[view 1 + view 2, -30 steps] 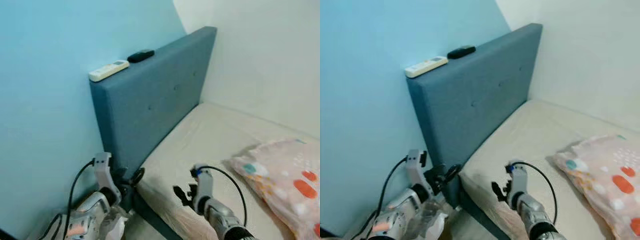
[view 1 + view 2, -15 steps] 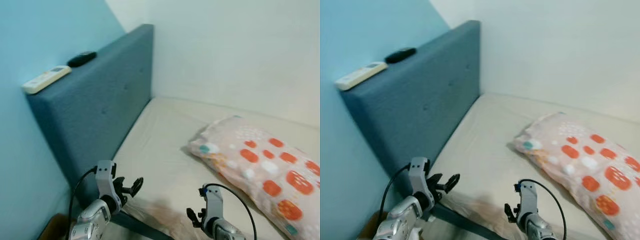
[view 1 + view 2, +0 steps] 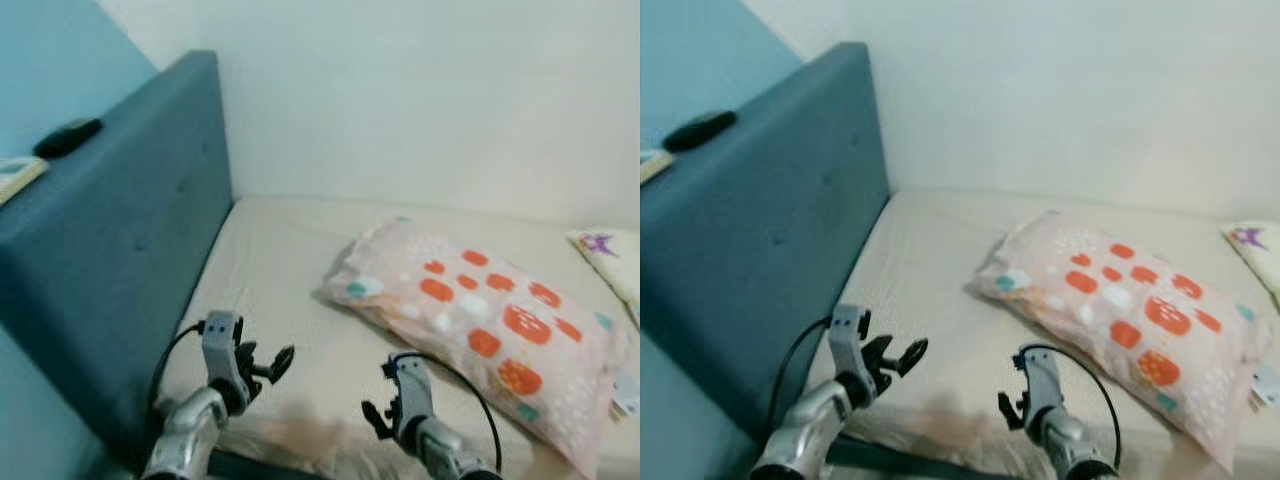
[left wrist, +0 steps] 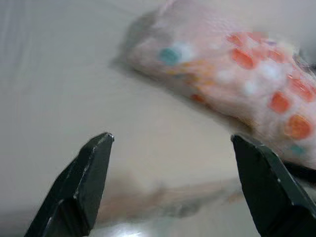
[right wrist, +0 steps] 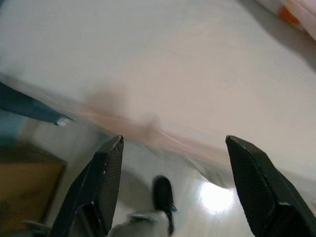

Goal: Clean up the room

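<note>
Your view has swung right since a second ago: the headboard (image 3: 110, 230) has slid toward the left edge and the pillow (image 3: 470, 320) now sits mid-frame; that is the camera turning, not the things moving. You are facing the bed (image 3: 930, 280), its pale mattress bare apart from the pillow, which lies flat and slightly askew toward the right side, pink with orange, white and teal spots. A second pillow corner (image 3: 610, 255) shows at the far right. Your left claw (image 4: 170, 185) and right claw (image 5: 170, 190) hover low over the near mattress edge, both spread wide and empty. Mind the blur: reach while turning and you may snag the loose sheet or clip the bed frame.
</note>
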Tool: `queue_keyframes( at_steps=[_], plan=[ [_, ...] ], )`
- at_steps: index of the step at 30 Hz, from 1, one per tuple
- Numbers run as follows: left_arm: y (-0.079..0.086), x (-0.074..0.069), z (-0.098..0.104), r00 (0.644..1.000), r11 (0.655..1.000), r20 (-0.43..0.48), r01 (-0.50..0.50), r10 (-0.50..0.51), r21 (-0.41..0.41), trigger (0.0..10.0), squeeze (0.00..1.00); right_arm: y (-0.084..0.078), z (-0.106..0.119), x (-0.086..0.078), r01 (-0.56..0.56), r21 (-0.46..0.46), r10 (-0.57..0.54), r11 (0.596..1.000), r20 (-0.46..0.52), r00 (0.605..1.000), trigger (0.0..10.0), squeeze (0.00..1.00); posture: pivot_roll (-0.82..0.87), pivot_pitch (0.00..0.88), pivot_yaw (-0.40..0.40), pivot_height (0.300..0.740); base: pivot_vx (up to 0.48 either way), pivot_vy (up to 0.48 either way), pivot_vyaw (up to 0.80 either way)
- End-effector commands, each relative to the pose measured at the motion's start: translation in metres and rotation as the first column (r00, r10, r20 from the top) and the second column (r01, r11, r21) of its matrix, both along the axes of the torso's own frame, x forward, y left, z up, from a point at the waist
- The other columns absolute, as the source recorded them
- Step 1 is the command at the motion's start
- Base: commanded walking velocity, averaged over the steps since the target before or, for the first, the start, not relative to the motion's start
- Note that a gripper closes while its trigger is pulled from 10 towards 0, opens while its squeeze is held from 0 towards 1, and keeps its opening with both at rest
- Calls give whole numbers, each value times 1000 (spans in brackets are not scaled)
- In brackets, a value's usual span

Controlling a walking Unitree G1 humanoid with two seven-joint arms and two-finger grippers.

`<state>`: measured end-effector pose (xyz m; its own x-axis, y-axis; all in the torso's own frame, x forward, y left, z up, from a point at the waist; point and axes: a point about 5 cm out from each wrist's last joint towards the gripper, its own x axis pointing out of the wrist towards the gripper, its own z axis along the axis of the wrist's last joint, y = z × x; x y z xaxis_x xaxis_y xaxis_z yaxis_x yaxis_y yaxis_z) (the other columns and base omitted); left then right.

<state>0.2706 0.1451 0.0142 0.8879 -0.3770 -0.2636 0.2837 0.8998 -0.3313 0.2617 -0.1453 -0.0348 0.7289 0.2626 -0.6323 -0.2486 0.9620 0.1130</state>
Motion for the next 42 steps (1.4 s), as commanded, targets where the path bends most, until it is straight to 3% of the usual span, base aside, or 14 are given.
queue_keyframes(
  at_steps=[1, 23, 30, 42],
  plan=[
    [-4, 2, 0, 1000, 1000, 1, 10, -10, 3, 10000, 0, -1, 0, -1, -19, -11, 19, 1000, -1, 1000, 10000, 0, 1, 23, -44, 740, 0, 0, -613],
    [-5, 4, 1, 1000, 1000, 22, 14, -14, 11, 10000, 0, 2, 2, 2, -57, -20, 58, 998, 15, 998, 10000, 0, -2, 21, -46, 740, 0, 0, -611],
    [-4, 5, 1, 999, 999, 28, 20, -21, 38, 10000, 0, 2, 2, 2, -49, -11, 50, 999, 23, 999, 10000, 0, -2, 21, -43, 740, 0, 0, 0],
    [-3, 5, 0, 1000, 998, 23, 5, -6, 57, 10000, 0, 3, 2, 2, -48, -8, 48, 999, 22, 999, 10000, 0, -1, 21, -42, 740, 0, -449, 0]
  ],
)
